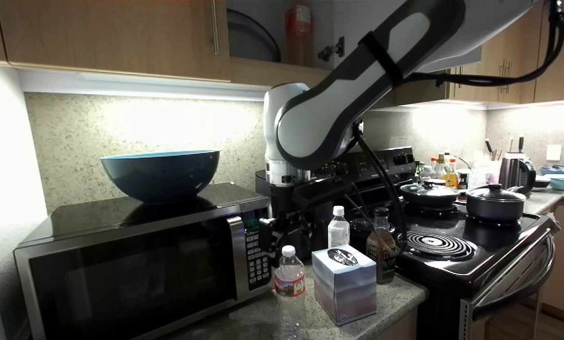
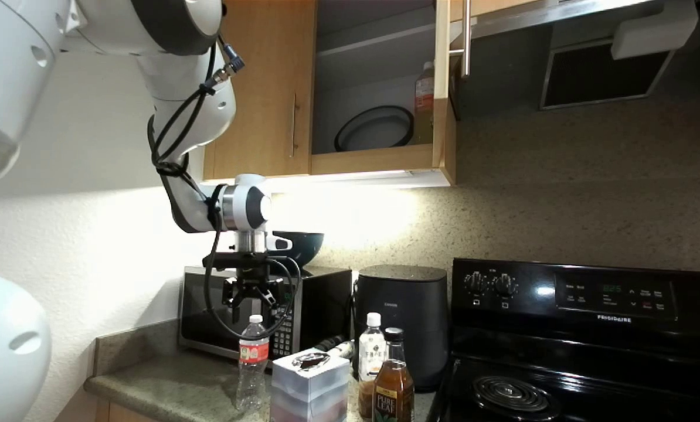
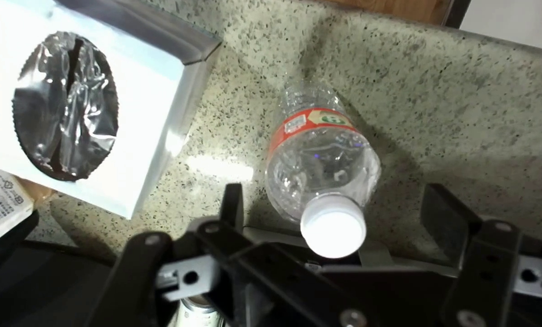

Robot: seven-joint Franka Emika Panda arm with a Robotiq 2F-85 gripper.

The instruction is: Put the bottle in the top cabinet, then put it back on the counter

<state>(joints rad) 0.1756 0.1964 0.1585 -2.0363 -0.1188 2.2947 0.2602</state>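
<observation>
Both gripper (image 3: 334, 206) fingers wide apart in wrist view, bottle (image 3: 323, 168) seen between (base faint). Counter (image 3: 480, 113) edge cuts upper right, open room below.

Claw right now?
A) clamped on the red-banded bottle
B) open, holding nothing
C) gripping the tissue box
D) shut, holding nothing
B: in the wrist view the claw stands open, with a visible gap on each side of the red-banded bottle.

Counter (image 3: 461, 100): red-banded bottle (image 3: 323, 159), tissue box (image 1: 344, 283), microwave (image 1: 135, 274), apparently air fryer (image 2: 403, 328).
</observation>
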